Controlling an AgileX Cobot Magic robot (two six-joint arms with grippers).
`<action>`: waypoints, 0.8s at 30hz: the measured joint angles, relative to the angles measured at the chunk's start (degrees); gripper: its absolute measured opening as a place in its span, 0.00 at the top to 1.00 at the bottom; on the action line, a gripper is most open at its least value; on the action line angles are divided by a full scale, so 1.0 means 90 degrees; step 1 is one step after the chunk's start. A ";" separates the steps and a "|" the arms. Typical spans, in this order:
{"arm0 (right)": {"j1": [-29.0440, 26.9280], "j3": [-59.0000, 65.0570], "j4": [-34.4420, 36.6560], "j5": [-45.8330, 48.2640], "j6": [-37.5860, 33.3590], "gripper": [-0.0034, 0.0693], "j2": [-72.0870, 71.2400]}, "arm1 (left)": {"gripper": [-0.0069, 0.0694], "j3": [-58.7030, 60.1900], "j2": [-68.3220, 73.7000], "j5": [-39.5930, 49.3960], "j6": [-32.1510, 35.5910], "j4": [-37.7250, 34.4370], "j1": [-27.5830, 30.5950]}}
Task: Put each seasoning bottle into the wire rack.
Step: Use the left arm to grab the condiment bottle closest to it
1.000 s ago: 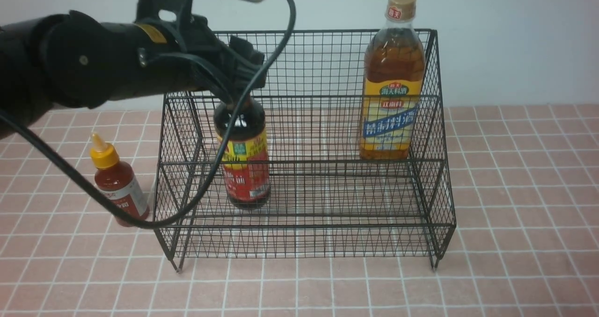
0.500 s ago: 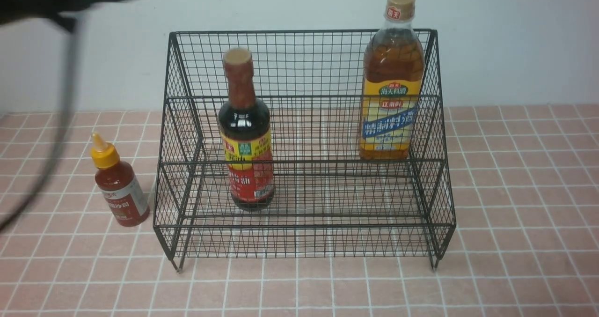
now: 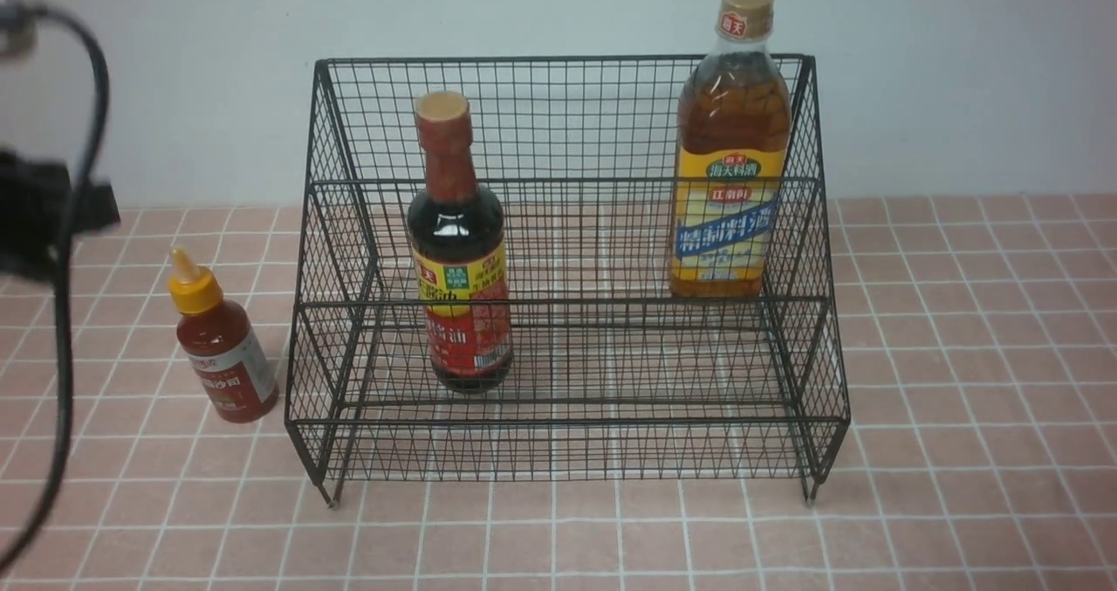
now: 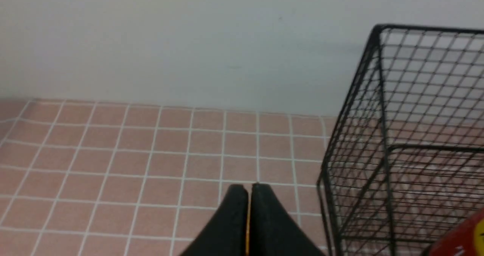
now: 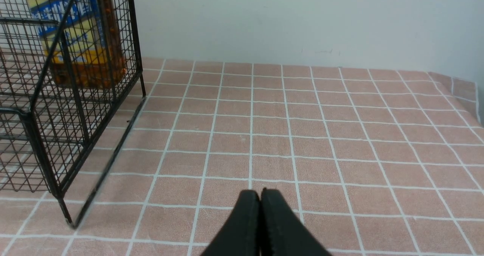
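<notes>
The black wire rack (image 3: 567,120) stands mid-table. The dark soy-sauce bottle (image 3: 458,259) stands upright on its lower tier, left of centre. The tall amber bottle (image 3: 731,163) stands on the upper tier at the right; it also shows in the right wrist view (image 5: 81,33). The small red bottle (image 3: 220,351) with a yellow nozzle cap stands on the table just left of the rack. My left gripper (image 4: 247,188) is shut and empty, left of the rack's side (image 4: 382,135). My right gripper (image 5: 260,191) is shut and empty, over the tiles right of the rack (image 5: 68,108).
My left arm (image 3: 39,216) and its black cable (image 3: 65,329) show blurred at the left edge of the front view, left of the small red bottle. A pale wall (image 3: 960,67) runs close behind the rack. A red shape (image 4: 467,237) sits in the left wrist view's corner.
My left gripper was at the soy-sauce bottle's neck; it has let go and the arm has pulled away to the far left. The bottle stays upright on the lower tier.
</notes>
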 joint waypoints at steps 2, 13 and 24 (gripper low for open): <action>0.0000 0.0000 0.0000 0.0000 0.0000 0.97 0.0000 | 0.92 0.0523 0.0018 -0.0565 0.0000 -0.0154 -0.0006; 0.0000 0.0000 0.0000 0.0000 0.0000 0.97 0.0000 | 0.85 0.1162 0.0306 -0.2052 0.0008 -0.0076 -0.0556; 0.0000 0.0000 0.0000 0.0000 0.0000 0.97 0.0000 | 0.78 0.1170 -0.0197 -0.1590 0.0014 -0.0069 -0.1412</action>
